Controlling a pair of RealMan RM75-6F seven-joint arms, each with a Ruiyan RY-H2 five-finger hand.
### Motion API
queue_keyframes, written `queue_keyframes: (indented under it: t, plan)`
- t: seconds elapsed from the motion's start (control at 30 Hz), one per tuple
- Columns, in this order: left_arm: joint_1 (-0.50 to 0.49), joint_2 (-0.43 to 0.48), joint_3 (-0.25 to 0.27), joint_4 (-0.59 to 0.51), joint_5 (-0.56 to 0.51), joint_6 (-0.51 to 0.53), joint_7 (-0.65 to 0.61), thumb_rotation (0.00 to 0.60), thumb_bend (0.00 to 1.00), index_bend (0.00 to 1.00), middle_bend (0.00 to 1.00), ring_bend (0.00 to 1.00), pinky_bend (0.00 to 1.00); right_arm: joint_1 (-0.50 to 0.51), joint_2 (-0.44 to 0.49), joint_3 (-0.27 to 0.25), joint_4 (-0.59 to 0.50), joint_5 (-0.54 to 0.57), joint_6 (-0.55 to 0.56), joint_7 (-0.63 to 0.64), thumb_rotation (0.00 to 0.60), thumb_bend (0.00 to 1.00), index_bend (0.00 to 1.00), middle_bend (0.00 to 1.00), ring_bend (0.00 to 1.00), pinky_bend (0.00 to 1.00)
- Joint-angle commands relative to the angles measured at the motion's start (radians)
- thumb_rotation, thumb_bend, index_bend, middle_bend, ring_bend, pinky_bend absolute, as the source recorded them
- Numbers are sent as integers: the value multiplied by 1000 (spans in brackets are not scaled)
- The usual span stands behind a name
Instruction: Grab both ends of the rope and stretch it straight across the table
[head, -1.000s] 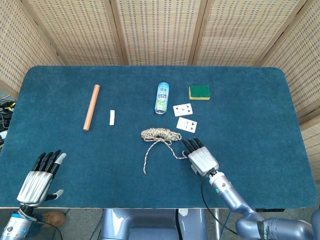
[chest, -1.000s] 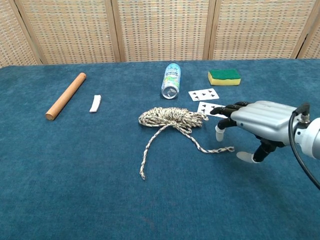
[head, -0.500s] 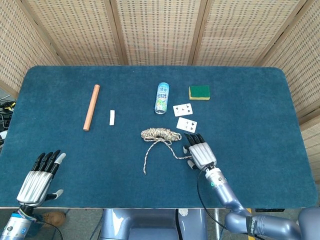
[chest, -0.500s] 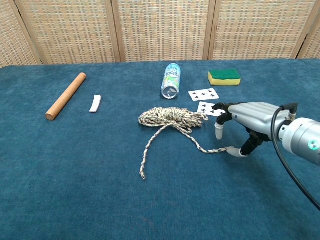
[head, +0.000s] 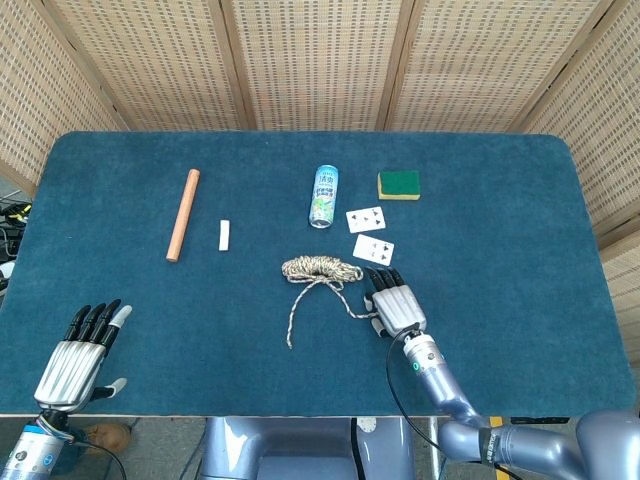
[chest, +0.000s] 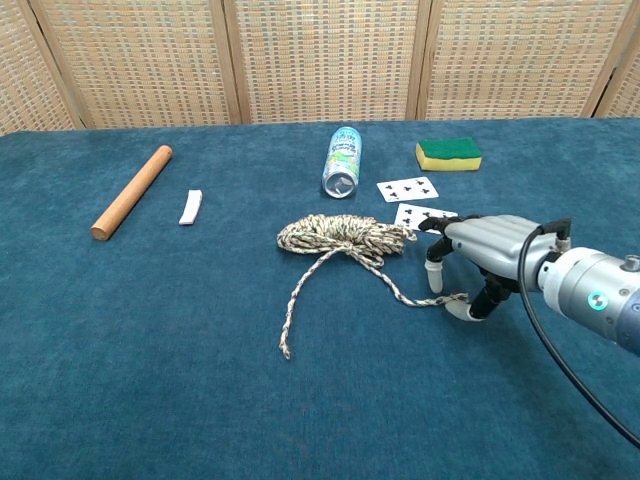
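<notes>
Fingers of the left hand (head: 72, 362) lie straight and close together at the table's (head: 520, 250) near left edge, holding nothing, well apart from the rope (chest: 345, 246). That rope sits mid-table, coiled, both tails trailing toward the robot. Over the right tail's end, the right hand (chest: 484, 262) arches, fingers curled downward, thumb touching it, seemingly to pinch.

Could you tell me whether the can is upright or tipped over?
Tipped over: the can lies on its side on the table, its round end facing the chest camera.
</notes>
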Motion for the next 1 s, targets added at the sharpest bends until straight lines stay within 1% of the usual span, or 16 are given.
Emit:
queue_keyframes:
  t: [0.03,0.4,0.5,0.57,0.77,0.9,1.0]
  plan:
    - [-1,-1,0,0,-1,-1,1,600,0,0,0,0,0,2,-8,-6,13,-5,1,1,600,375,474,0,0,0]
    - [-3,-2,1,-1,-4,-3,4,600,0,0,0,0,0,7,-22,-11,42,-11,1,2,600,399,514,0,0,0]
    - [-3,-2,2,0,-4,-2,4,600,0,0,0,0,0,7,-24,-12,45,-11,0,2,600,413,538,0,0,0]
    - [-3,-2,2,0,-4,-1,4,600,0,0,0,0,0,7,-25,-14,48,-17,2,3,600,428,566,0,0,0]
    - [-5,-3,3,1,-3,-4,4,600,0,0,0,0,0,6,-23,-19,48,-40,13,7,600,489,606,0,0,0]
    - [-11,-7,3,10,16,-3,-2,600,0,0,0,0,0,7,-14,-25,43,-70,26,6,600,495,621,0,0,0]
    - [-37,-23,-12,33,53,-8,23,600,0,0,0,0,0,11,-4,-28,34,-101,43,-4,600,495,623,0,0,0]
